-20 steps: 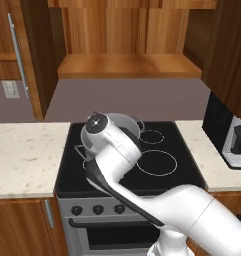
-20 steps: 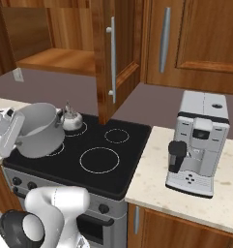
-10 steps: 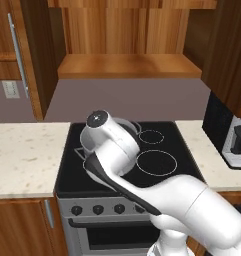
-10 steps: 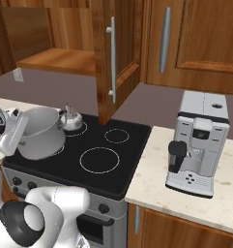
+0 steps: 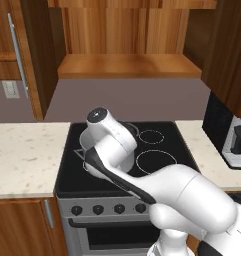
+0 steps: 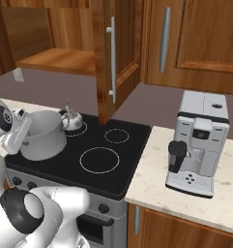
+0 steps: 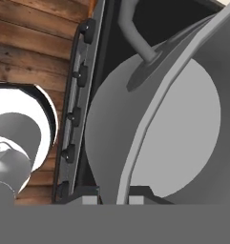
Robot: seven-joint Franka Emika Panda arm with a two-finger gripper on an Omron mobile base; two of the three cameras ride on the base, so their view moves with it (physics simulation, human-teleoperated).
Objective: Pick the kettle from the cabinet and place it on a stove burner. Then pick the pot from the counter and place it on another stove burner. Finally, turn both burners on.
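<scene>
My gripper (image 7: 115, 199) is shut on the rim of the wide grey pot (image 7: 183, 124), one fingertip on each side of the wall. In the right base view the pot (image 6: 43, 140) sits slightly tilted over the front left of the black stove (image 6: 123, 164), with the gripper (image 6: 22, 138) at its left rim. I cannot tell whether its base touches the glass. Just behind it, the small shiny kettle (image 6: 72, 121) stands on the rear left burner. The cabinet (image 6: 55, 58) above is open, its shelf bare. In the left base view my arm hides most of the pot.
Two ringed burners (image 6: 99, 159) (image 6: 116, 135) lie free on the stove's right half. A row of knobs (image 5: 98, 210) runs along the stove front. The open cabinet door (image 6: 106, 58) hangs over the stove's back. A coffee machine (image 6: 197, 140) stands on the right counter (image 6: 185, 193).
The pot, held by its rim, has swung from steeply tilted to nearly level and come down and rightward over the front left of the stove. The kettle has stayed put.
</scene>
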